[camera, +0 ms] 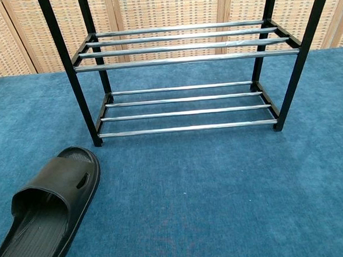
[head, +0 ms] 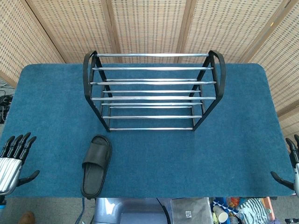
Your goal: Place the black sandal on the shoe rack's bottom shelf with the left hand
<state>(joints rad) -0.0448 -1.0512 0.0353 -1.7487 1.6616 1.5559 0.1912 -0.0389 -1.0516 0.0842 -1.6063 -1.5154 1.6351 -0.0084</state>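
The black sandal [head: 96,164] lies flat on the blue table cover near the front edge, left of centre, its toe toward the rack; the chest view shows the sandal [camera: 48,214] at the lower left. The shoe rack [head: 154,91] stands at mid-table, black frame with chrome bars; its bottom shelf [camera: 185,107] holds nothing. My left hand [head: 13,158] hovers at the table's front left edge, fingers apart, holding nothing, well left of the sandal. At the right edge of the head view my right hand [head: 290,170] is partly cut off, with its fingers apart and nothing in them.
The blue table cover [head: 233,140] spreads around the rack. Woven bamboo screens [head: 149,28] stand behind the table. Below the front edge sits clutter on the floor [head: 224,212].
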